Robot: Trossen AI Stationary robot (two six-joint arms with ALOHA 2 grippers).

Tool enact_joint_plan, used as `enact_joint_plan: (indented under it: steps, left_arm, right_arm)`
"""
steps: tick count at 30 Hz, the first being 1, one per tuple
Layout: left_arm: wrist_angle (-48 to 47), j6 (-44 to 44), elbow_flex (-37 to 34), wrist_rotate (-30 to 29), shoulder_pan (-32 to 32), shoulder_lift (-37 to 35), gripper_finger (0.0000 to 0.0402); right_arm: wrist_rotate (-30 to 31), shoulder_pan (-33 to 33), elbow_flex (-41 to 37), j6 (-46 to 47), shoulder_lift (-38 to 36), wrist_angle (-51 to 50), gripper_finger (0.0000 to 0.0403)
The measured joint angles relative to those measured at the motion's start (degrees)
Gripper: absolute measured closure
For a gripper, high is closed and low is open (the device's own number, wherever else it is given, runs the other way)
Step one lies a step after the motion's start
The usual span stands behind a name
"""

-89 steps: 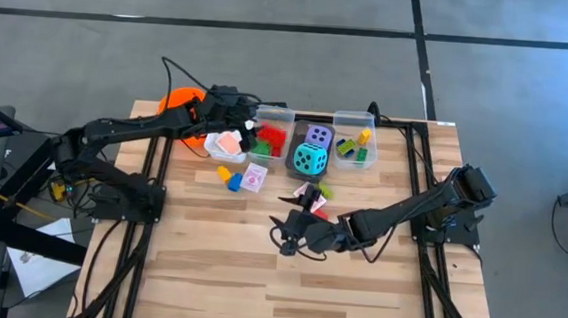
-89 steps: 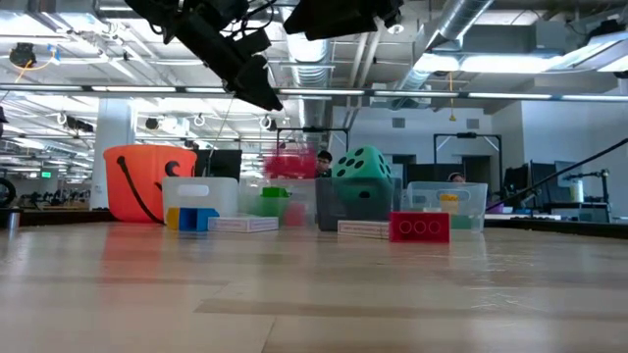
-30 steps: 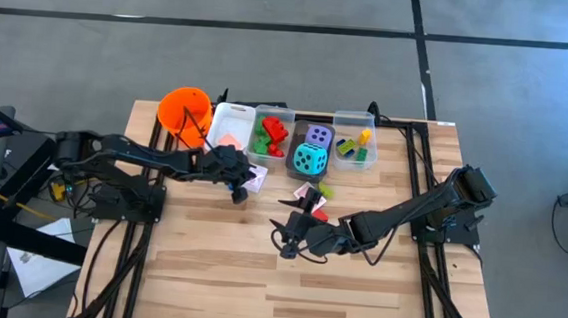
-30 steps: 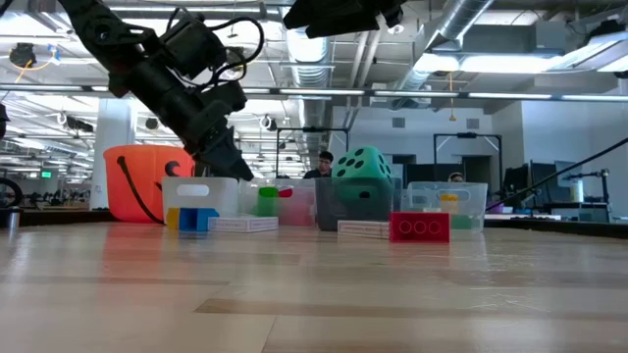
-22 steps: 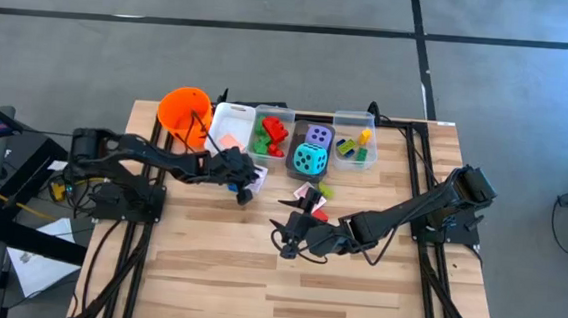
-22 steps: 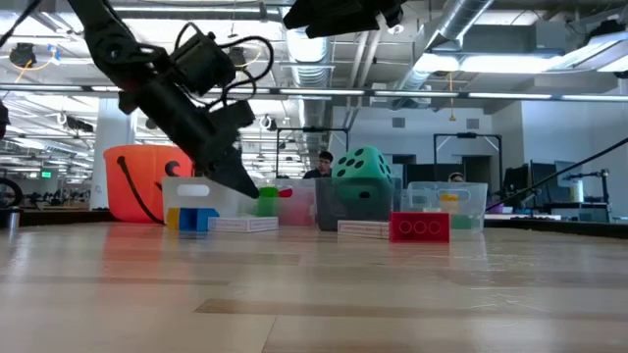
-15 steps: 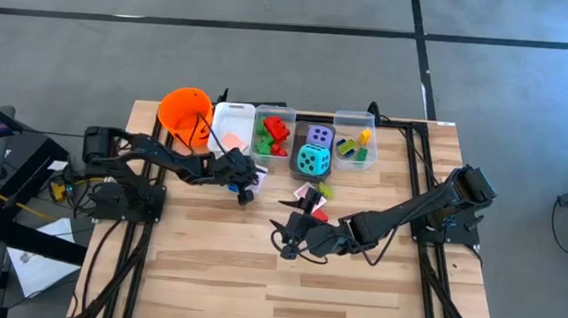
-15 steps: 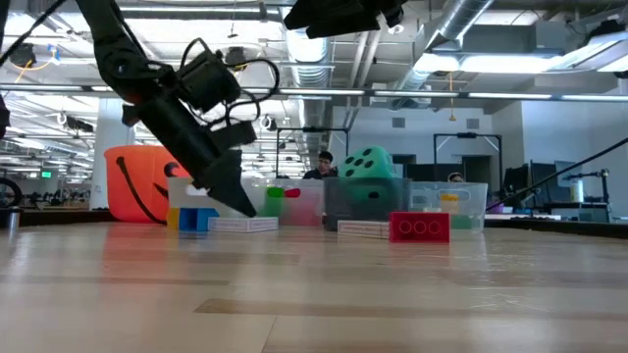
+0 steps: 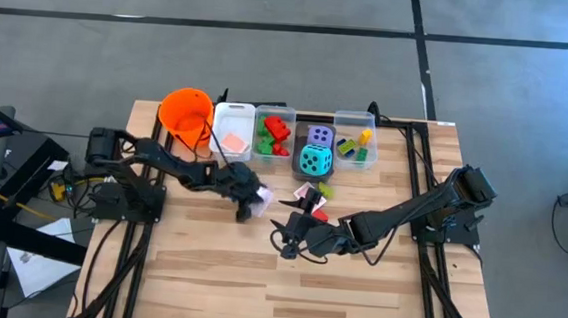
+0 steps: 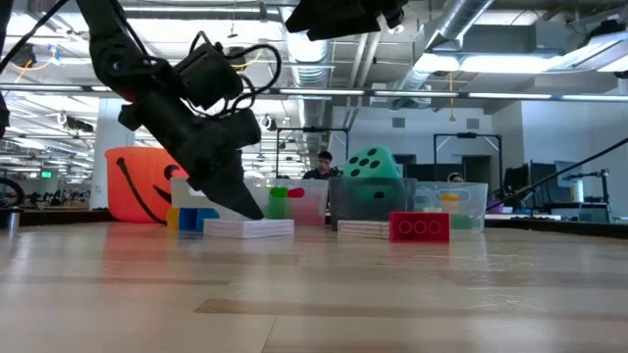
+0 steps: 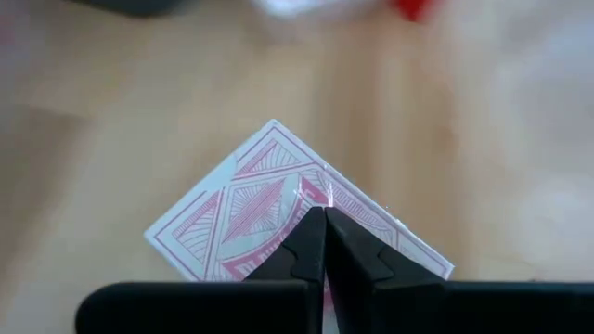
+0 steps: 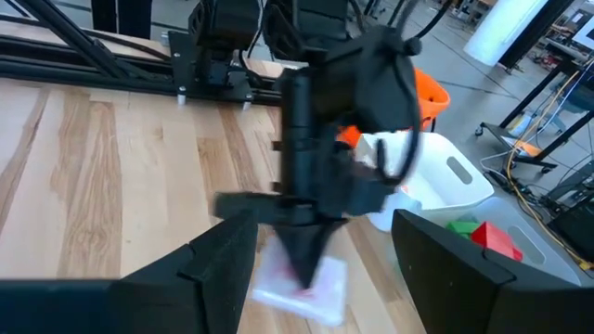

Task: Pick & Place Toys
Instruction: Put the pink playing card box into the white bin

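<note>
Since a second ago our left gripper (image 9: 248, 206) has dropped to the table, fingers pressed together on the pink-white card (image 11: 278, 206); we judge that card is next for a bin. Our right gripper (image 9: 289, 242) waits mid-table, jaws half spread and empty.

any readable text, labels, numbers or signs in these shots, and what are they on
No words, brand names or numbers can be read.
Pink-white card under the shut left gripper: only a printed pattern of lines and diamonds, no letters.
Teal die: dark pips only, no numerals.
Purple die: pips only.
Small signs in the room behind the table, in the low view: too small to read.
</note>
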Motion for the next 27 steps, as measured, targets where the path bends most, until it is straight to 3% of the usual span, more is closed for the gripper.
enact_joint_plan:
  steps: [5, 9, 12, 15, 20, 24, 27]
  left_arm:
    - [-0.9, 3.0, -0.1, 9.4, -5.3, 0.1, 0.0401]
    - [-3.3, 10.0, -0.2, 19.8, -9.5, 0.2, 0.0401]
    - [-5.7, 16.4, -0.2, 24.2, -12.8, 0.2, 0.0401]
    - [-6.1, 21.3, -0.2, 24.6, -15.3, 0.2, 0.0401]
    - [-2.7, 21.0, -0.4, 23.5, -16.9, -1.0, 0.0401]
    - [1.8, 19.3, -0.4, 23.5, -17.4, -5.0, 0.0399]
    - [2.4, 17.2, -0.3, 22.5, -17.7, -9.7, 0.0396]
  right_arm:
    - [-1.3, 0.0, 0.0, 0.0, 0.0, -0.9, 0.0159]
    - [-2.6, 0.0, 0.0, 0.0, 0.0, -1.1, 0.0159]
    - [-3.0, 0.0, 0.0, 0.0, 0.0, -1.1, 0.0159]
    - [-3.0, 0.0, 0.0, 0.0, 0.0, -1.1, 0.0159]
    - [-4.3, 0.1, 0.0, -0.3, 0.0, -1.1, 0.0159]
    - [-11.6, 0.1, 0.0, -1.7, 0.0, -1.5, 0.0159]
    - [-21.3, 0.1, 0.0, -3.6, 0.0, -2.7, 0.0159]
